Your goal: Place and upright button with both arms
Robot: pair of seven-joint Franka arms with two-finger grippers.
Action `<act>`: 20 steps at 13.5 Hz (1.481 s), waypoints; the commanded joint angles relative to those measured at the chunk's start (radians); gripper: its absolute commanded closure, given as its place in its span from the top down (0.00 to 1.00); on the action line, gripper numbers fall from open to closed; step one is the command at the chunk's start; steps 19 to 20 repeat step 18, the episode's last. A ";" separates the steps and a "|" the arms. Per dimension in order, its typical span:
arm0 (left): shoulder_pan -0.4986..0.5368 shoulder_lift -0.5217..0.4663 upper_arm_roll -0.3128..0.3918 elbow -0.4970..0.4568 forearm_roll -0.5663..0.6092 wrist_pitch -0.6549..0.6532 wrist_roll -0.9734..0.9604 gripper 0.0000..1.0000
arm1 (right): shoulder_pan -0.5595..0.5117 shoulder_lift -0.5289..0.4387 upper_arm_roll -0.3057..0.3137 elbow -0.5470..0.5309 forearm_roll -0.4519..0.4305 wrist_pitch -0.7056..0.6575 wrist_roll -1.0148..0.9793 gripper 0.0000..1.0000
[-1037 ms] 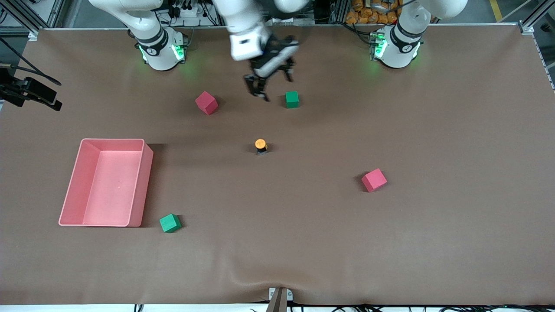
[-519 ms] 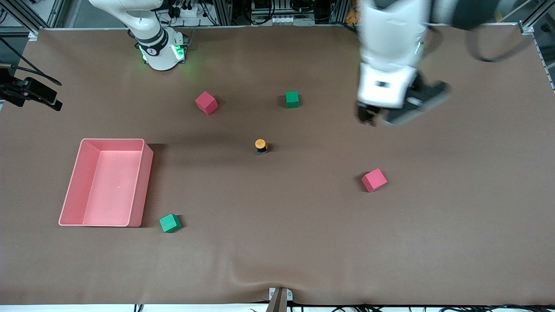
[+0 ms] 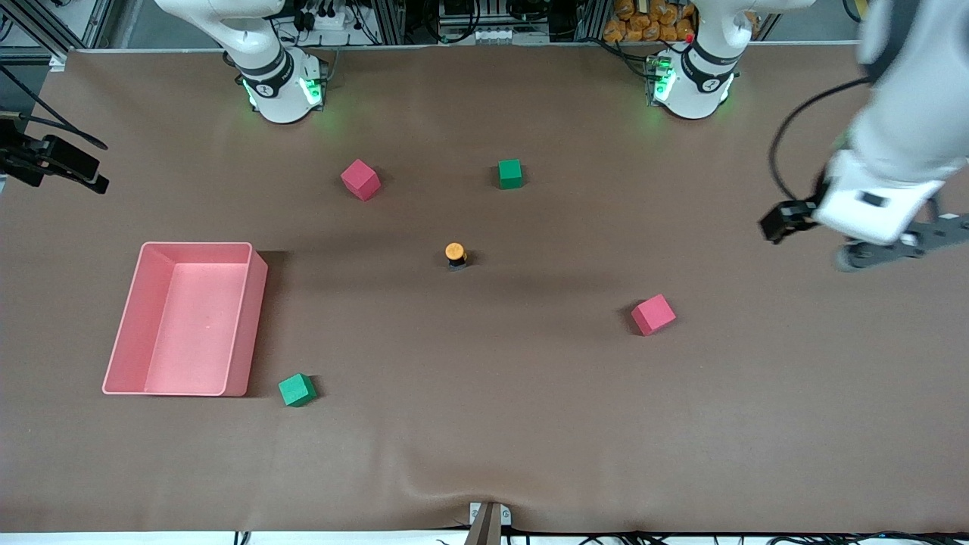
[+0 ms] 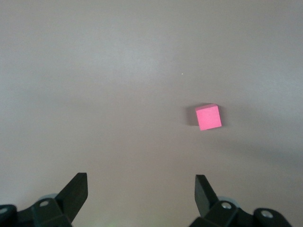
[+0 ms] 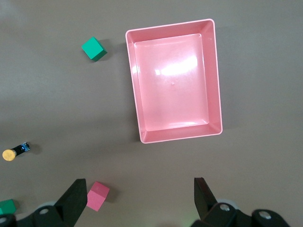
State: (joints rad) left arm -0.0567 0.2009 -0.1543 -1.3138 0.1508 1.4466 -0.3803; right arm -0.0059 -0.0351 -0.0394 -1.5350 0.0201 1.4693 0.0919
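The button stands on the brown table near its middle, orange cap up on a black body. It also shows in the right wrist view, far from the jaws. My left gripper hangs in the air over the left arm's end of the table, well away from the button. In the left wrist view it is open and empty over bare cloth. My right gripper is open and empty, high above the table. It is at the left edge of the front view.
A pink bin sits toward the right arm's end. Red cubes and green cubes lie scattered around the button. The left wrist view shows one red cube.
My left arm has swung from over the table's middle, by the green cube, out to the left arm's end. The button and cubes have not moved.
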 commanded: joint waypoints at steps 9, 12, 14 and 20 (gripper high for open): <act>0.084 -0.357 0.091 -0.392 -0.201 0.072 0.201 1.00 | -0.003 -0.006 -0.019 -0.001 0.027 -0.007 -0.012 1.00; 0.074 -0.367 0.098 -0.386 -0.191 0.063 0.216 1.00 | 0.015 -0.008 -0.037 -0.001 0.035 0.005 -0.043 1.00; 0.072 -0.362 0.096 -0.378 -0.189 0.063 0.254 1.00 | 0.015 -0.008 -0.037 -0.001 0.037 0.008 -0.041 1.00; 0.014 -0.362 0.099 -0.364 -0.088 0.054 0.267 1.00 | 0.015 0.006 -0.043 0.003 0.038 0.012 -0.044 1.00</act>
